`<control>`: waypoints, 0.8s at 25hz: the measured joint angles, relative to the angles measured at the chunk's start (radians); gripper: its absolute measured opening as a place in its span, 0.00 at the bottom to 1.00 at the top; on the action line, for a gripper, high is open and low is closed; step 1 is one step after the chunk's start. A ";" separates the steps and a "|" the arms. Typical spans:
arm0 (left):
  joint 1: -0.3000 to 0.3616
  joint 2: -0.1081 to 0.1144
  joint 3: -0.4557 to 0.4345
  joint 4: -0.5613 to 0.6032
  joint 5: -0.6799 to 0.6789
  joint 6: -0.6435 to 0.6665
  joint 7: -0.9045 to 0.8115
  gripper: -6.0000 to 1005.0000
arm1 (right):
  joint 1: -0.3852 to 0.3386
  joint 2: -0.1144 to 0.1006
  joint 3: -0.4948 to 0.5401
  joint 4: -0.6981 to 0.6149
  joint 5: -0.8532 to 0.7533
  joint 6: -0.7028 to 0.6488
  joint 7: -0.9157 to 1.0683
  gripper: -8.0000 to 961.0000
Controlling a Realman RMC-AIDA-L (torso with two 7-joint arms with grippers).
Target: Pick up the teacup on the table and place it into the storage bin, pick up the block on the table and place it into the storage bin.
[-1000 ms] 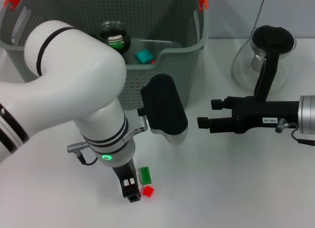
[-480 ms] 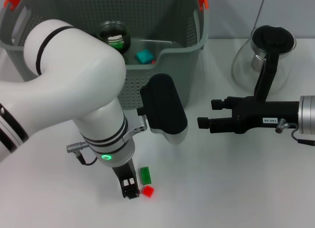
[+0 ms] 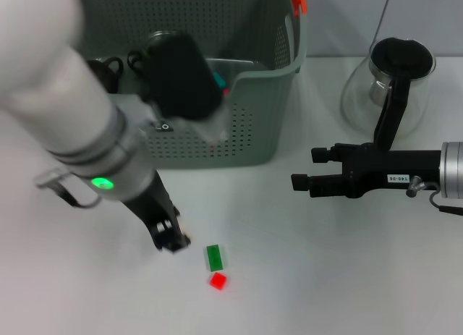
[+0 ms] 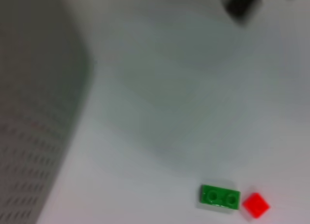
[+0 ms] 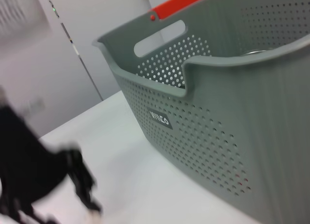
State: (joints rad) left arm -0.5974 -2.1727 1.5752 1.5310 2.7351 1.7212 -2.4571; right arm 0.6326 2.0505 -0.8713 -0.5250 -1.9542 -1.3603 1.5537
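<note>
Storage bin (image 5: 218,137), small front label (image 5: 159,119) lettering unreadable, green block (image 3: 214,257) nearby

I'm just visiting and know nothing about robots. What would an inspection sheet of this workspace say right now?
Surface: white table, bare around the blocks.
Job's things: storage bin stands at the back; green block and red block lie side by side on the table, outside the bin.
Clutter: glass teapot with black lid, beside the bin.
Grippers: left gripper low over the table beside the green block, holding something; right gripper hovers open, empty.
Cables: none seen on the table.
Surroundings: nothing seen.
</note>
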 joint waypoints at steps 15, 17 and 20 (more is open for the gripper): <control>-0.131 0.058 -0.733 0.050 -0.378 -0.198 0.232 0.48 | -0.001 0.001 -0.007 -0.003 -0.003 -0.008 0.005 0.95; -0.156 0.086 -0.721 -0.088 -0.373 -0.324 0.229 0.49 | 0.000 0.002 -0.008 -0.003 -0.003 -0.008 0.006 0.95; -0.188 0.116 -0.726 -0.227 -0.372 -0.408 0.221 0.50 | 0.001 0.003 -0.008 -0.003 -0.003 -0.014 0.006 0.95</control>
State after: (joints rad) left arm -0.7852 -2.0571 0.8495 1.3042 2.3635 1.3129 -2.2357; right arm 0.6334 2.0532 -0.8791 -0.5278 -1.9574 -1.3744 1.5595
